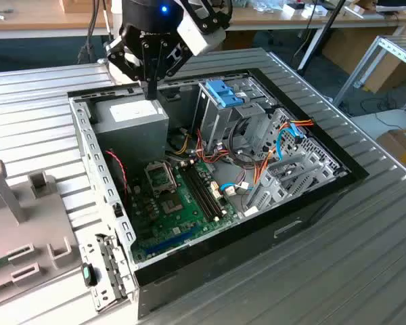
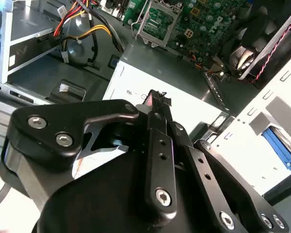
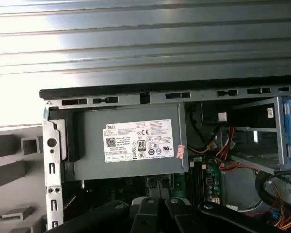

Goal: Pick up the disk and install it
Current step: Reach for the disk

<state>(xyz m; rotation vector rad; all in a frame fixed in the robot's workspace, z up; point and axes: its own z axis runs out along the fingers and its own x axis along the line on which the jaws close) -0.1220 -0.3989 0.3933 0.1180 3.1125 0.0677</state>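
Our gripper (image 1: pixel 151 89) hangs just above the grey box (image 1: pixel 132 125), fingers (image 2: pixel 157 141) pressed together and empty, so we think it should spread them wide before reaching the disk, maybe that blue strip (image 2: pixel 281 148) past the case wall (image 1: pixel 86 142) beside the box.

Tool (image 1: pixel 151 91) above power supply (image 1: pixel 132 122) in computer case (image 1: pixel 348 172) corner, motherboard (image 1: pixel 176 203) before it, drive cage (image 1: pixel 223 112) to exterior view's right.
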